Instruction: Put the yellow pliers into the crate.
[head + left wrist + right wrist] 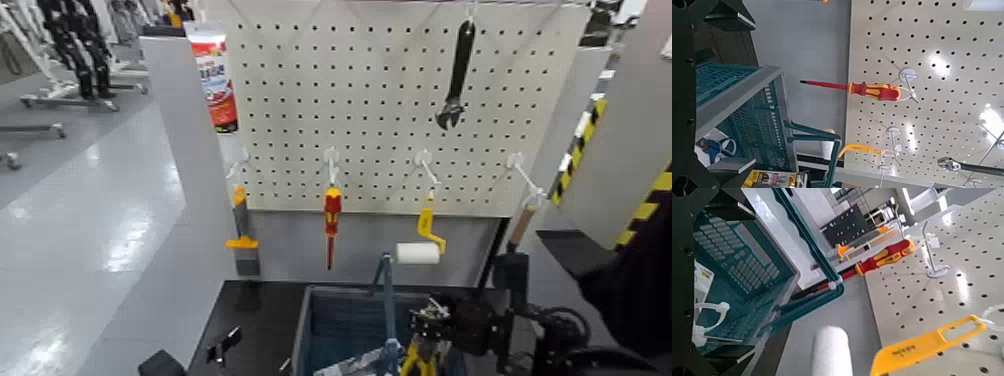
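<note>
Head view: my right hand (432, 325) is released, yellow pliers (424, 358) just below it, crate (303, 328) underneath; left hand (196, 356) open, off the crate's left side.

Illumination is even and moderately bright across the head view. The glossy floor (100, 230) returns white glare patches at the left. In the left wrist view, the pegboard (922, 94) carries several concentrated highlights, the strongest near its lower right part. In the right wrist view, similar bright spots lie on the board. The crate interior (731, 274) reads darker than the board. Small print on the hanging packet (216, 85) is too soft to read.
</note>
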